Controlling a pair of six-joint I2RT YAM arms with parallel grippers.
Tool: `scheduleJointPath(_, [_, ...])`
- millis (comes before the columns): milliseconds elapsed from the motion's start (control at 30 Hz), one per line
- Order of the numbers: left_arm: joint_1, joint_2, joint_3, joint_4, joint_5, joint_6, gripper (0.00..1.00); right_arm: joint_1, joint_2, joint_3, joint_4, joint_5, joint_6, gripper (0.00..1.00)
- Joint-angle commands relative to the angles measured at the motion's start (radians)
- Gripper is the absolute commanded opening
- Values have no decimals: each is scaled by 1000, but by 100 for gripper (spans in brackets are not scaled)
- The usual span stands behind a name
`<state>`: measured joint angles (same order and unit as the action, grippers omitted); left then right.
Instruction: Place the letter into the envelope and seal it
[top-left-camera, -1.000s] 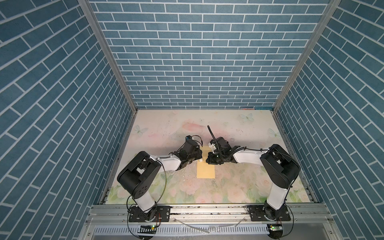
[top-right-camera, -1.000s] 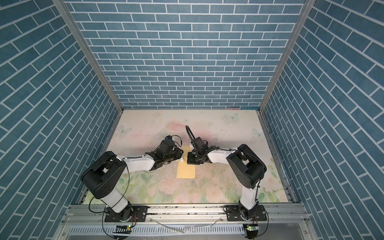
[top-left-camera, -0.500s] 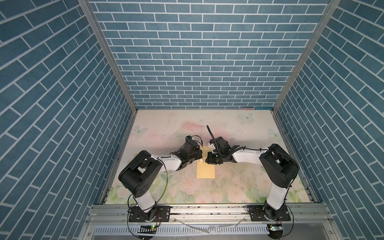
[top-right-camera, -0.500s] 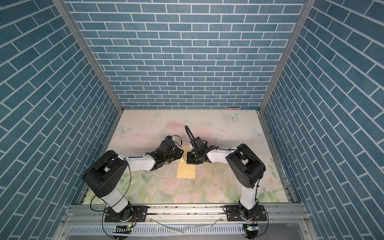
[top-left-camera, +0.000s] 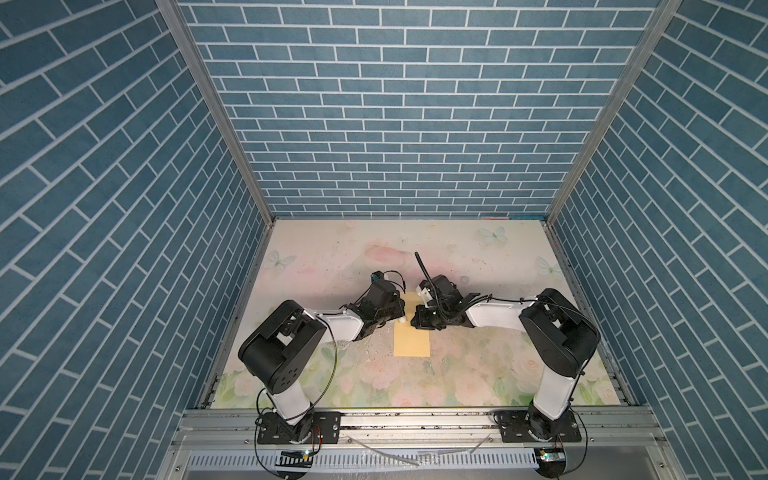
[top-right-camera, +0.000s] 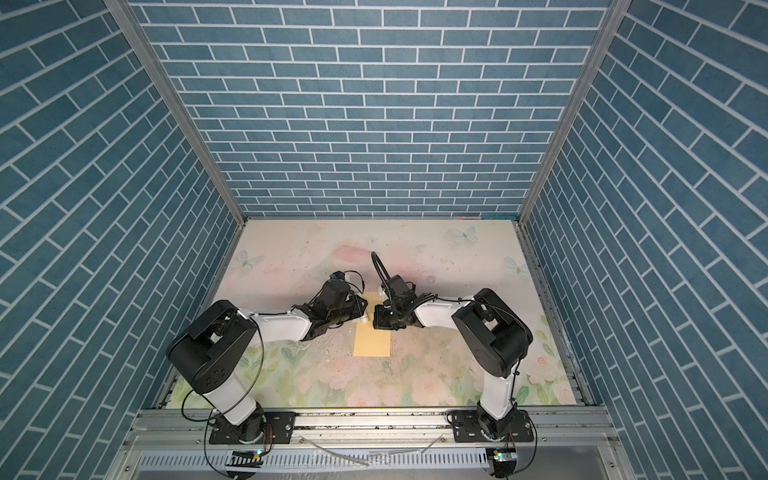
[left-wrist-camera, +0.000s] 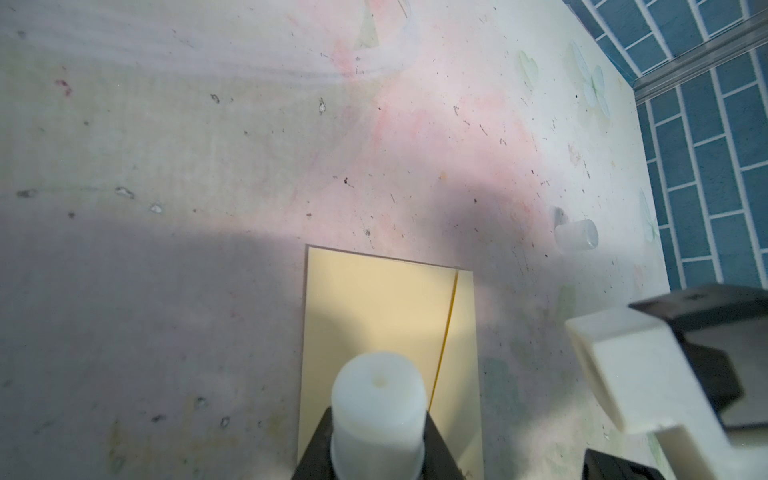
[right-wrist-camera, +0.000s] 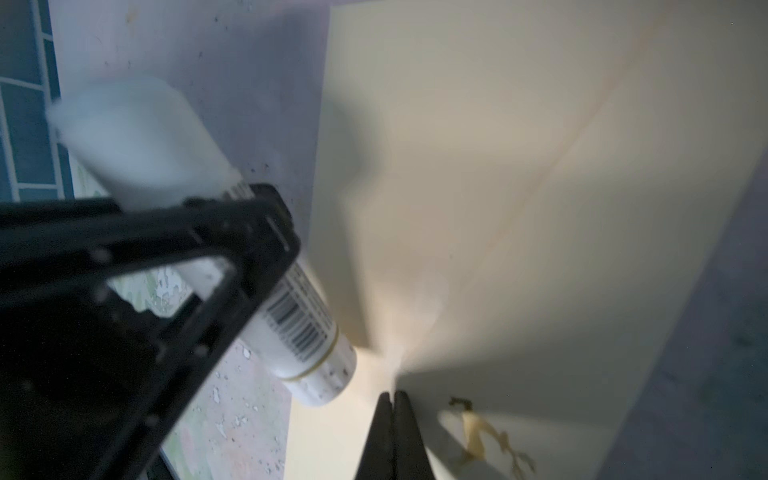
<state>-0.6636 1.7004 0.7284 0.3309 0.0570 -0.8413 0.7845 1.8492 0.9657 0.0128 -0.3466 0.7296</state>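
Observation:
The yellow-tan envelope lies flat mid-table between both arms. My left gripper is shut on a white glue stick, whose end hangs just above the envelope's left edge. My right gripper is shut, its tips pressing on the envelope's triangular flap, which lies folded flat on the body. A small yellowish-gold squiggle mark sits beside those tips. In both top views the two grippers nearly meet over the envelope. The letter is out of view.
A small translucent white cap lies on the floral table a little beyond the envelope's far end. Blue brick walls close in the table on three sides. Scattered specks and scuffs mark the table near the left arm.

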Motion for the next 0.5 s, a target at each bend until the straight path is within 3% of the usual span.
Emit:
scheduleJointPath(0, [1,26,-18,-32,-23,11,0,-4,92,20,-50,60,33,0])
scheduleJointPath(200, [1,17,-26,-36,-31,15,0,-43,42,-42,-25,69,42,0])
scheduleJointPath(467, [0,24,-20,-34,-26,13,0,-69,-32,-94,196,-102,98,0])
